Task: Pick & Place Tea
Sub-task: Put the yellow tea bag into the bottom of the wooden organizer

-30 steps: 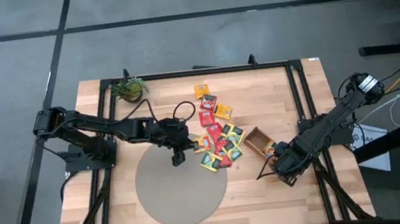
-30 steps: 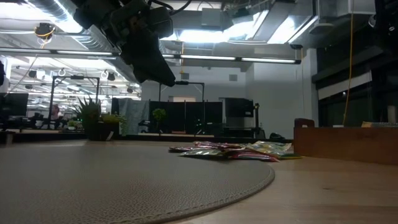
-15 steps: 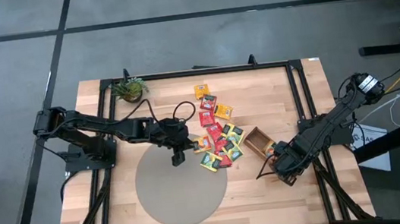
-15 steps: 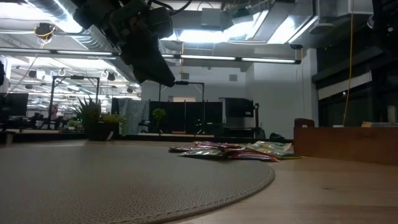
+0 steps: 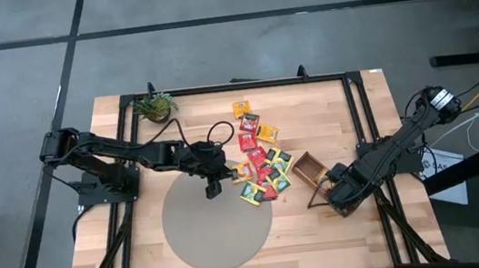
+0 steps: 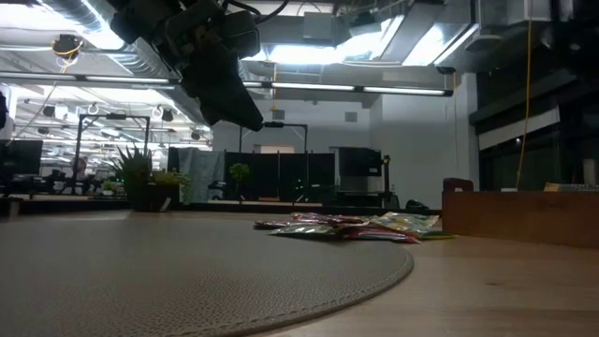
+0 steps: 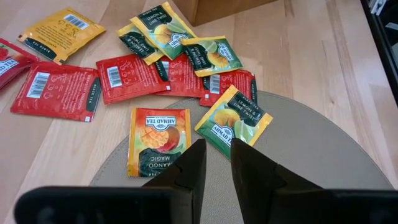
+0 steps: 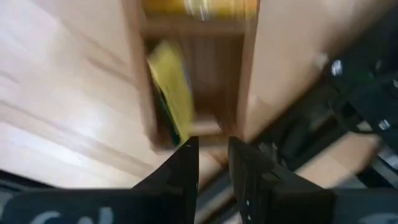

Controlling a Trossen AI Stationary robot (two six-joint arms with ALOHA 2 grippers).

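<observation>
Above the round grey mat [image 5: 217, 221], near its edge closest to the tea, your left gripper [image 5: 213, 188] hangs clear of the surface with its fingers [image 7: 193, 163] parted by a narrow gap and nothing between them. Just ahead of those fingers you see the tea sachets [image 7: 160, 140] — red, yellow-orange and green ones — fanned out flat, some on the bare wooden table [image 5: 329, 114] and a couple overlapping the mat's edge. From overhead the scatter [image 5: 258, 162] runs from near the table's back edge down to the mat's edge, left of the wooden tray [image 5: 306, 170]. Your right gripper [image 5: 331, 198] sits at the near end of that tray, its fingers [image 8: 184, 163] a slim gap apart and empty. Right beyond them, a yellow sachet [image 8: 170, 87] lies tilted inside a tray compartment — touching its wall.
</observation>
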